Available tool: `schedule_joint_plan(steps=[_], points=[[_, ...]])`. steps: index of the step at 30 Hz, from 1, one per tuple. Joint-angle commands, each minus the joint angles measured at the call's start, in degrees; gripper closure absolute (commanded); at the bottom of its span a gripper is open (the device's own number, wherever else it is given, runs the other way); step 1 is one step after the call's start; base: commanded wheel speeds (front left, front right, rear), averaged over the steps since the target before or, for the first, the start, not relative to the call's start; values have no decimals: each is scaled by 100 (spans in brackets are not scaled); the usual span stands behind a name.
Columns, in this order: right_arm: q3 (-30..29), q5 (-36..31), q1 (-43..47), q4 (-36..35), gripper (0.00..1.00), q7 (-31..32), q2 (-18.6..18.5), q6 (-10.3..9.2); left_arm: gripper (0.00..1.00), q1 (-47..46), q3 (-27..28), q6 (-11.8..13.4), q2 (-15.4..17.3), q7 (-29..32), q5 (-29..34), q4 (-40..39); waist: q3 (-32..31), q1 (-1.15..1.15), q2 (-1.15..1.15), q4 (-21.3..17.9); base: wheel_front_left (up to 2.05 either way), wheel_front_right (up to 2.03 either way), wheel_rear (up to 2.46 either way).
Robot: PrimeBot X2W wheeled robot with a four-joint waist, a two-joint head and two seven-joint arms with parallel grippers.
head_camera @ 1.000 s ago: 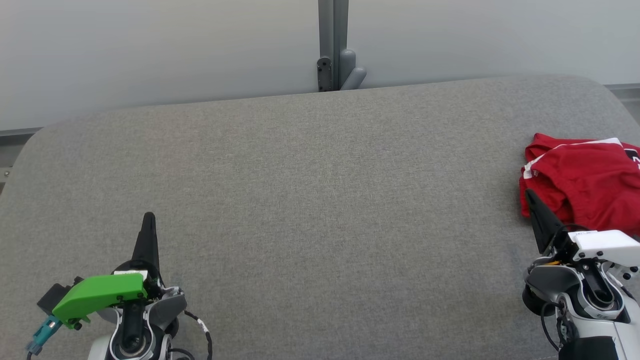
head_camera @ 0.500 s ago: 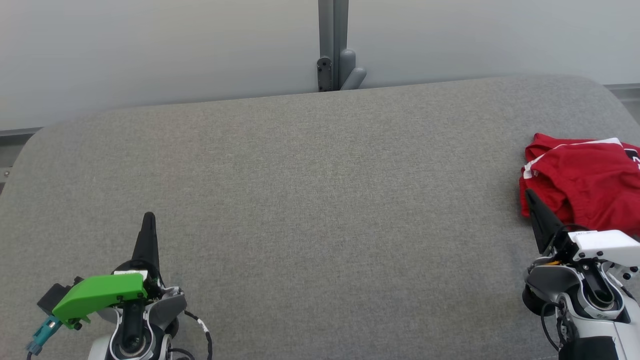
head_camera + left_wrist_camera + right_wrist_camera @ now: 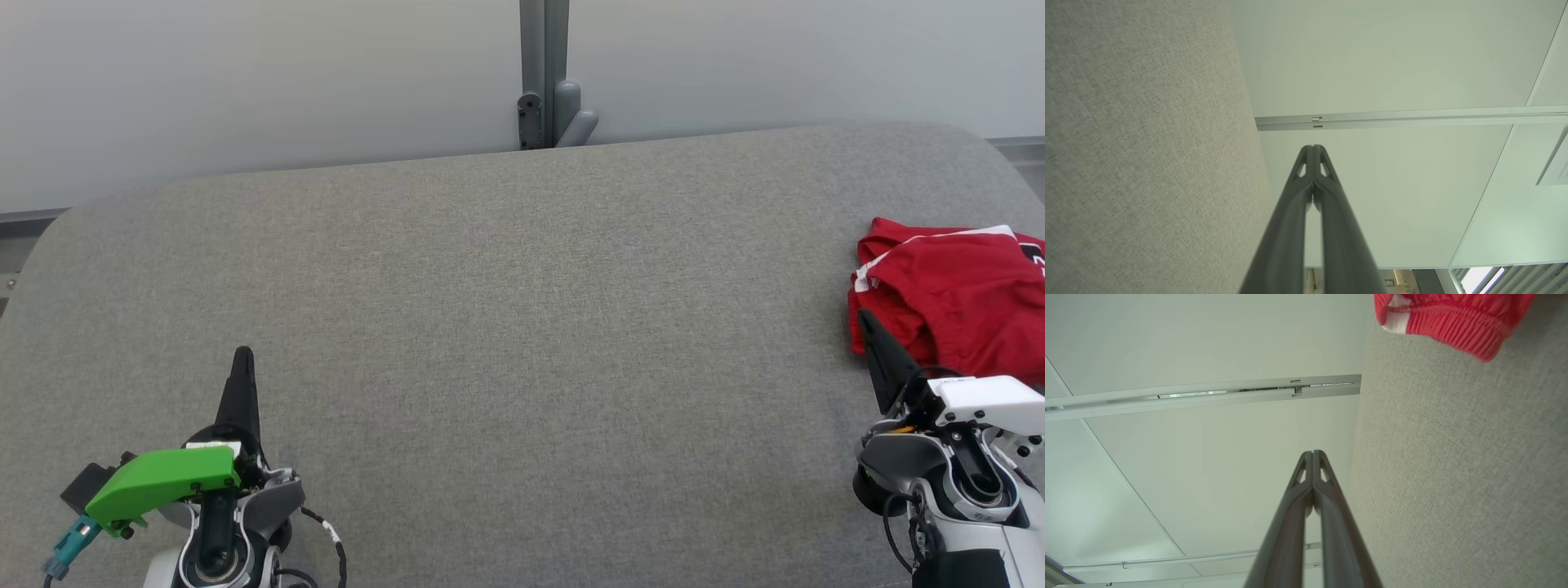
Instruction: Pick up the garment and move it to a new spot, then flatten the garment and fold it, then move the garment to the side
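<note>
So the grey fabric tabletop took up most of the head view, with rounded corners on its far side. A pale wall ran right behind its far edge.

The red garment with white trim sat bunched up at the tabletop's right edge, about halfway between near and far. It was partly cut off by the frame. The right wrist view caught a ribbed red hem of it lying on the fabric.

The right pincer was over the tabletop's near right corner, tip just beside the garment's near edge. Couldn't tell from the head view if it touched the cloth. In its own wrist view the fingers were pressed flat together with nothing between them, clear of the hem.

The left pincer was over the tabletop's near left part, well apart from the garment. It pointed toward the far edge and was clamped tight on nothing too. A bright green cover sat on its wrist.

A grey post stood behind the middle of the tabletop's far edge.
</note>
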Motion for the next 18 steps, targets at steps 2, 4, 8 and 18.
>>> schedule_joint_plan(steps=[2, 4, 8, 18], points=[[-13, -30, -36, 4, 100, 17, -1, 2, 100, -86, 8, -36, 0, 18, -32, 5, 0, 0, 0, 0, 0, 0, 0], [-12, -30, -36, 4, 100, 12, -2, 2, 100, -86, 8, -36, 0, 18, -32, 5, 0, 0, 0, 0, 0, 0, 0], [-13, -31, -36, 4, 100, 13, -1, 2, 100, -86, 8, -36, 0, 18, -32, 5, 0, 0, 0, 0, 0, 0, 0], [-15, -33, -37, 4, 100, 15, 0, 2, 100, -86, 8, -36, 0, 18, -32, 4, 0, 0, 0, 0, 0, 0, 0]])
